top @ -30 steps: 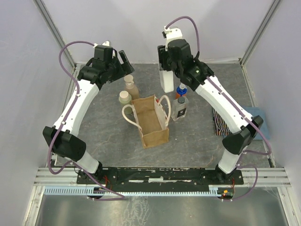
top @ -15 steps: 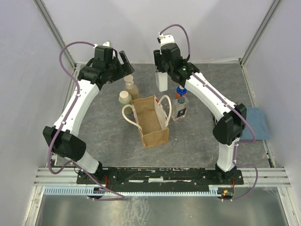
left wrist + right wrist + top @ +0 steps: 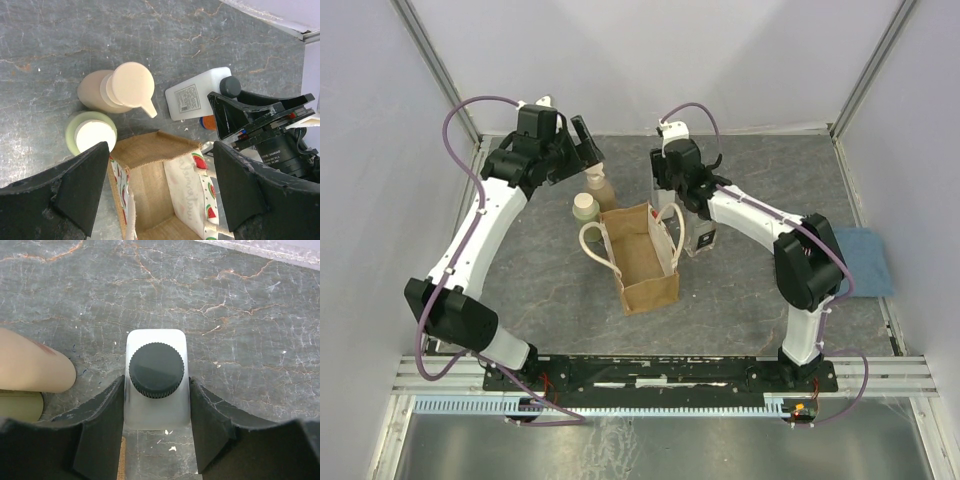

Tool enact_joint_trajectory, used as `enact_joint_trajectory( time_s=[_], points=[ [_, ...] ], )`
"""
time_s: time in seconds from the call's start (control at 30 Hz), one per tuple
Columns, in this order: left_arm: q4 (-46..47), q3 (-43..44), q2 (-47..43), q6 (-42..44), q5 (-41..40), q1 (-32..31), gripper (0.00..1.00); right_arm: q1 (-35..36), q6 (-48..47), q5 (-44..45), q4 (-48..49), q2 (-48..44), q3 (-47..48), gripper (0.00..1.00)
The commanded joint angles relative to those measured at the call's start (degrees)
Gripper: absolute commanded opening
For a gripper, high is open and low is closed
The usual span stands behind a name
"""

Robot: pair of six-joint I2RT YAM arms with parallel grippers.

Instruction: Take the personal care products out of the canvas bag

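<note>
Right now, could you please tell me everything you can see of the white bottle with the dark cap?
The white bottle is a flat-sided container with rounded corners, of milky, plastic-looking material, closed by a black ribbed screw cap. One face carries a small printed label. It appears upright, just beyond the far end of the canvas bag, gripped on both sides by the right end effector. Whether its base rests on the table cannot be seen.

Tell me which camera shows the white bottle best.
Right wrist: the white bottle sits centre frame, black cap up, clamped in the right gripper. Left wrist shows its label side, partly behind that gripper. Top view hides most of it under the right arm.
</note>
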Motion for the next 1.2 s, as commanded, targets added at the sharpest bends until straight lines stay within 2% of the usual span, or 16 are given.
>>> enact_joint_trajectory(
  time_s=[0.0,0.07,0.37,0.43,0.6,0.67,0.77,0.93,1.03,1.17],
  points=[
    [0.8,-1.6,-3.5,0.3,0.5,0.0,0.9,-0.4,1.6,0.3,12.6,-6.0,-3.4,0.44],
    [0.9,-2.3,-4.1,0.4,0.3,0.0,0.9,-0.5,1.7,-1.0,12.0,-6.4,-4.3,0.48],
    [1.7,-3.8,-5.8,0.0,0.5,0.0,0.9,0.1,1.5,-2.8,8.0,-13.8,-8.0,0.94],
    [1.8,-4.2,-6.4,0.0,0.1,0.0,0.9,0.6,1.0,-4.0,5.2,-16.8,-7.2,0.99],
    [2.3,-6.8,-8.5,-0.1,-1.1,0.0,0.91,4.8,-2.1,-2.9,-5.5,-22.9,-2.6,1.0],
    [2.1,-8.3,-10.1,0.5,-1.6,0.0,0.97,6.0,-2.9,-1.2,-12.3,-24.3,0.6,1.0],
    [1.4,-10.3,-13.0,2.6,-2.3,0.0,0.98,5.7,0.1,2.1,-25.1,-25.6,6.1,1.0],
    [-0.8,-11.5,-16.8,3.5,-10.3,0.0,1.0,-0.5,5.8,2.7,-44.5,-26.0,16.2,1.0],
    [1.0,-13.9,-18.0,2.9,-12.1,0.0,1.0,-4.4,6.5,2.7,-48.2,-26.4,17.7,1.0],
    [1.0,-14.9,-17.6,2.6,-10.5,0.0,0.99,-10.9,9.0,-3.4,-50.3,-26.6,17.3,1.0]
  ],
)
